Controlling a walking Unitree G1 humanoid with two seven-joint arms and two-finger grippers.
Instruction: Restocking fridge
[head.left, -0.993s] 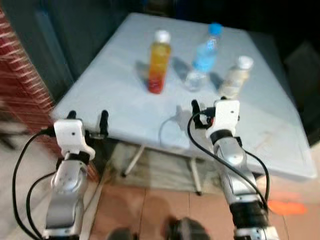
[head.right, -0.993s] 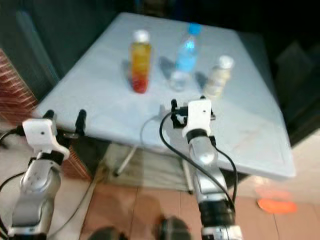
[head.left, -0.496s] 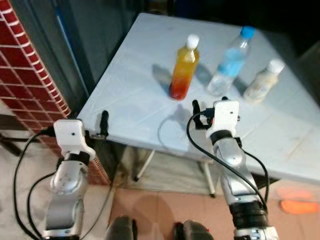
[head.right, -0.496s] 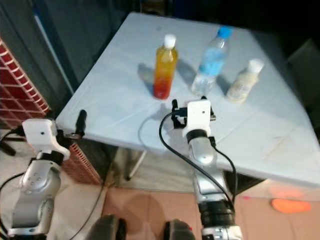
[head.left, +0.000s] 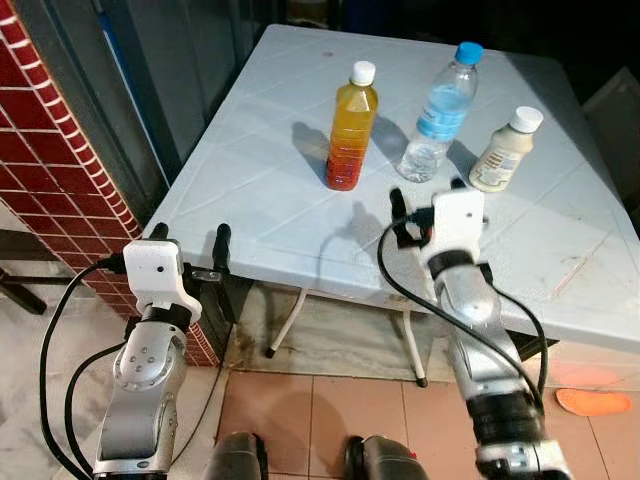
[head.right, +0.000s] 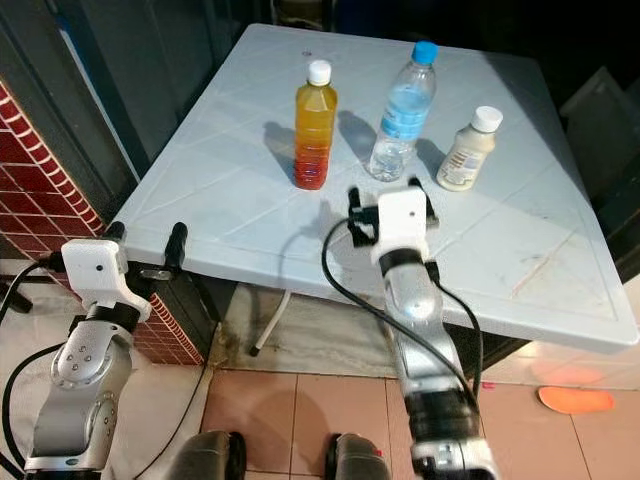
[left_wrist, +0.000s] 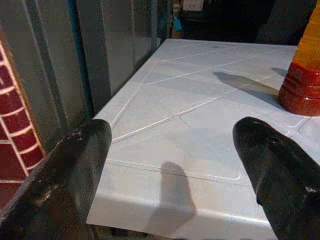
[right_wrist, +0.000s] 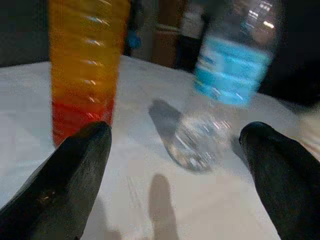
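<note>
Now the right gripper (head.right: 387, 203) hovers, fingers spread, over the pale plastic table (head.right: 250, 180) before the orange juice bottle (head.right: 314, 125) and clear blue-capped water bottle (head.right: 402, 112). Left gripper (head.left: 190, 243) is released at the table's corner.

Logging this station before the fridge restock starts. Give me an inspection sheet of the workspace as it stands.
Surface: white table, scuffed near its right edge.
Job's things: orange drink bottle, water bottle, cream bottle, all upright and capped, in a row.
Clutter: nothing seen.
End effectors: left end effector open, at the table's near left edge; right end effector open, over the table before the orange and water bottles.
Cables: black cables loop along both arms.
Surroundings: red brick wall at left, tiled floor.
</note>
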